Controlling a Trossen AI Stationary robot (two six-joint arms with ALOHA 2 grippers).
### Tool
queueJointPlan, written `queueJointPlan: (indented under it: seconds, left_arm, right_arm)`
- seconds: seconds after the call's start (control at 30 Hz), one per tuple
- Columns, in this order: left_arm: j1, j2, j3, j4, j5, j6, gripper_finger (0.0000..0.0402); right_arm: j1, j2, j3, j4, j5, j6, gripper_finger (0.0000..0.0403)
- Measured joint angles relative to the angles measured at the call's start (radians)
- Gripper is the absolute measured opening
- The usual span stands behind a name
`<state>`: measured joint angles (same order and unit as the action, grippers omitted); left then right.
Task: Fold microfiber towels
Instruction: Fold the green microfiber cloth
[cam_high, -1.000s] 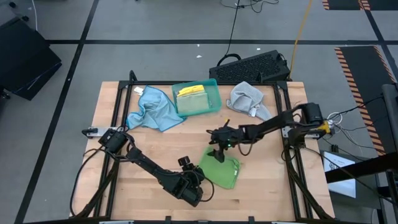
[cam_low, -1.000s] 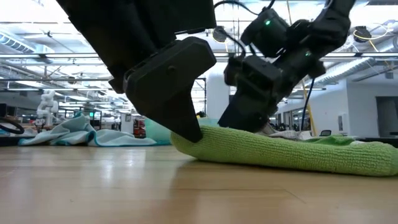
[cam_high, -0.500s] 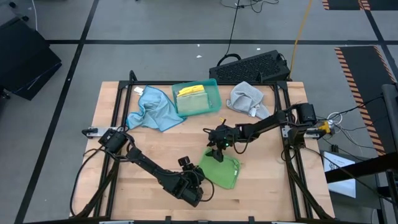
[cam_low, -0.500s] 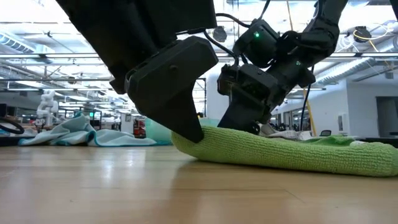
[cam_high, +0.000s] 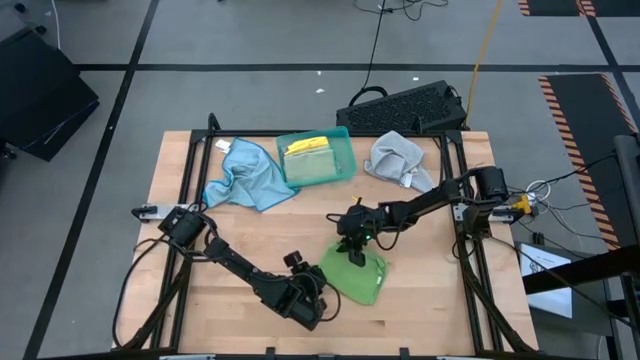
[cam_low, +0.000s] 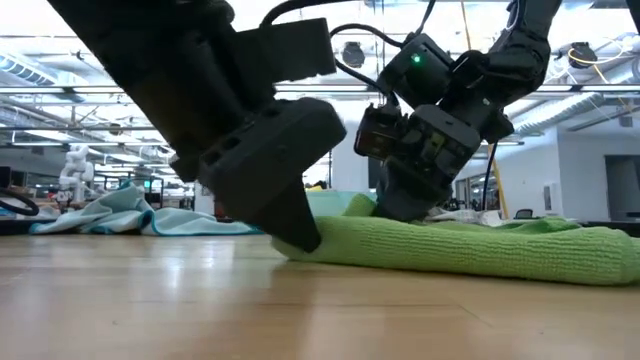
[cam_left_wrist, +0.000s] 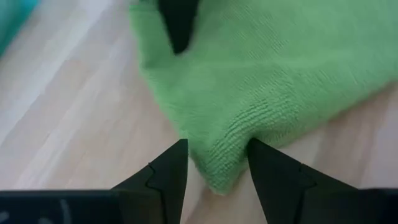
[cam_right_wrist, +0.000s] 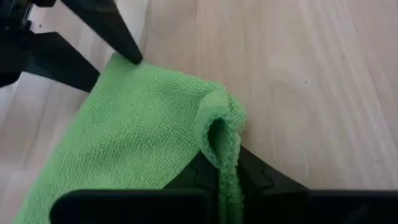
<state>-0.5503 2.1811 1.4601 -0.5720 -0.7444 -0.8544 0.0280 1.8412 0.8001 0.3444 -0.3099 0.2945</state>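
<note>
Nearest the front edge of the pale wooden table (cam_high: 200, 290), the left gripper (cam_left_wrist: 214, 163) pins a corner of the soft, bright green microfiber towel (cam_high: 358, 275): its two dark fingers straddle the cloth edge, partly apart and pressed on the fabric. Just past it, the right gripper (cam_right_wrist: 217, 163) has snapped from wide open a second ago to clenched, and now pinches a raised fold of the same green towel's far corner between its fingers. That suggests the right arm has its grip and a lift to fold the cloth over looks ready to begin, while the left anchors the near side. Farther back lie a crumpled light blue cloth (cam_high: 243, 174), a teal plastic tray (cam_high: 343, 146) holding a yellow folded cloth (cam_high: 308, 147), and a bunched grey cloth (cam_high: 398, 157). No brand or readable writing shows on anything
</note>
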Motion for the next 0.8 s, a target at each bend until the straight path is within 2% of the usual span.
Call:
queueJointPlan:
  seconds: [0.17, 0.37, 0.47, 0.6, 0.67, 0.8]
  left_arm:
    - [-0.003, -0.031, 0.000, -0.010, -0.016, -0.086, 0.0171]
    - [-0.038, -0.079, 0.000, -0.025, -0.010, -0.156, 0.0171]
    - [-0.055, -0.085, 0.000, -0.058, -0.028, -0.271, 0.0173]
    - [-0.065, -0.085, 0.000, -0.178, -0.071, -0.672, 0.0183]
    - [-0.061, -0.085, -0.002, -0.204, -0.074, -0.795, 0.0195]
    - [-0.034, -0.085, -0.002, -0.144, -0.086, -0.731, 0.0235]
  right_arm:
    - [0.013, -0.072, -0.001, -0.084, 0.026, -0.084, 0.0011]
    - [0.058, -0.225, -0.048, -0.158, 0.163, -0.190, 0.0007]
    - [0.091, -0.309, -0.130, -0.118, 0.223, -0.179, 0.0007]
    - [0.166, -0.419, -0.274, -0.024, 0.336, -0.131, 0.0007]
    - [0.193, -0.462, -0.339, 0.045, 0.364, -0.115, 0.0006]
    - [0.240, -0.523, -0.453, 0.215, 0.393, -0.118, 0.0006]
